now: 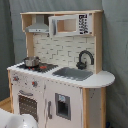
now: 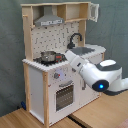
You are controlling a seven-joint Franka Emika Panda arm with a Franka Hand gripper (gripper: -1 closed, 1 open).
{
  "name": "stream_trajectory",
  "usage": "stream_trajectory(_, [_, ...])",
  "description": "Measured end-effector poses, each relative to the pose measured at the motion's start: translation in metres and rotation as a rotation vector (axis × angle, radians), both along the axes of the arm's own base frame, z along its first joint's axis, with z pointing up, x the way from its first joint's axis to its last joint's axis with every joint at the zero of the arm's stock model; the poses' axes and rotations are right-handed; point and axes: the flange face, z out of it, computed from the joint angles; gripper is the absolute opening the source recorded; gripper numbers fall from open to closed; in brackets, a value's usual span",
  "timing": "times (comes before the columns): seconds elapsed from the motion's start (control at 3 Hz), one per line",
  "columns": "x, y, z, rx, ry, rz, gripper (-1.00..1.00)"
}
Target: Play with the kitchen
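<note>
The kitchen is a white and light-wood toy unit standing upright on a wooden floor in front of a dark grey-green backdrop. In the first exterior view it fills most of the frame; in the second exterior view it stands in the middle, slightly toward the second exterior view's left.

Its countertop carries a dark stovetop with a small metal pot sitting on it. Beside the stovetop lies a grey sink, and a curved black faucet rises at the back of the sink. Behind these runs a white backsplash with a brick pattern. A grey hood hangs above the stovetop, and next to it an upper shelf compartment shows a white-framed opening. On the front panel below the stovetop are round knobs, and under them the oven door with a dark window, hanging shut. A second lower door with a dark inset is beside the oven in the first exterior view.

The white robot arm reaches in from the second exterior view's right, its rounded link with a glowing blue light crossing in front of the countertop edge near the sink. The pincer end lies hidden behind the arm's own body, and I cannot tell whether it is spread or pressed together. A white rounded part shows at the first exterior view's lower left corner.
</note>
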Motion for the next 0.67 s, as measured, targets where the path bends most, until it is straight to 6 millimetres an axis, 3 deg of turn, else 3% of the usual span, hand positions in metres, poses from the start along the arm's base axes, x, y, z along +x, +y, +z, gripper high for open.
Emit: stream_trajectory(0.67, [0.003,0.004,-0.032,-0.139,-0.033,0.138,1.00])
